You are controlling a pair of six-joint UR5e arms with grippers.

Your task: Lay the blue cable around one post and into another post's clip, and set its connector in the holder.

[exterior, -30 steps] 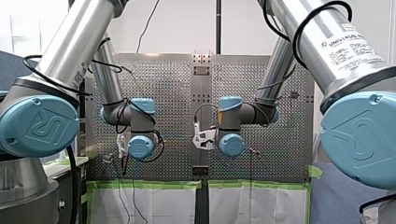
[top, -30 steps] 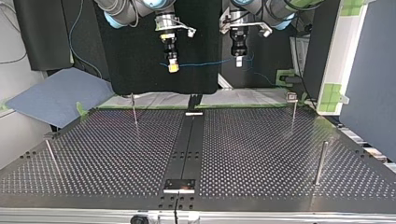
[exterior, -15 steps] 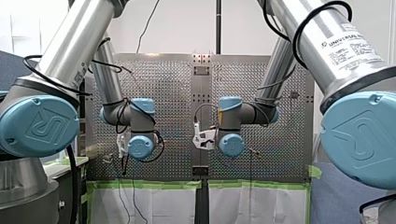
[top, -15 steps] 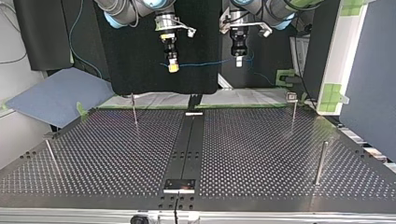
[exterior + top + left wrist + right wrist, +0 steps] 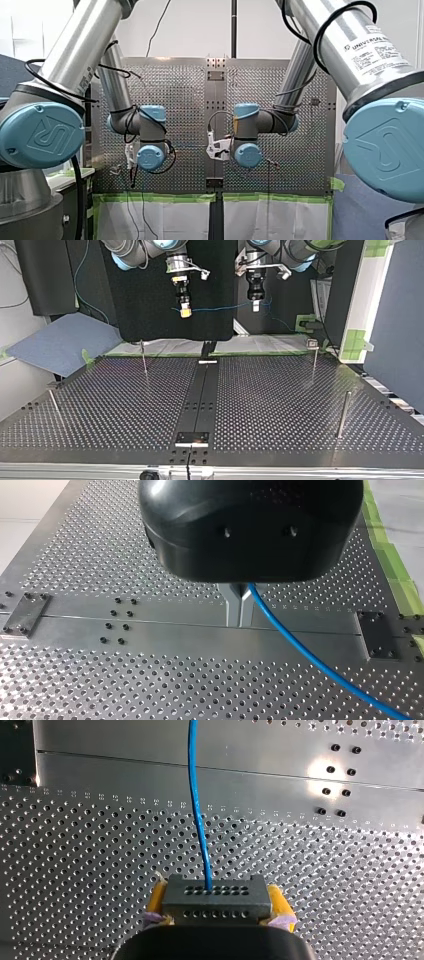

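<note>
In the right wrist view my right gripper (image 5: pixel 217 909) is shut on a dark grey connector (image 5: pixel 215 895) with rows of holes, yellow pads (image 5: pixel 278 901) on either side. The blue cable (image 5: pixel 197 810) runs from the connector straight ahead over the perforated plate. In the left wrist view my left gripper (image 5: pixel 240 602), black with metal fingers, is shut on the blue cable (image 5: pixel 310 655), which trails off to one side. In the top view both grippers hang high behind the table, my right gripper (image 5: pixel 185 311) at the left and my left gripper (image 5: pixel 255 305) at the right, with the cable (image 5: pixel 220 308) stretched between them.
Thin posts stand on the table in the top view: one (image 5: pixel 144 357) at back left, one with a clip head (image 5: pixel 313 357) at back right, one (image 5: pixel 342 415) at front right, one (image 5: pixel 54 407) at front left. A small plate (image 5: pixel 192 438) sits on the centre rail.
</note>
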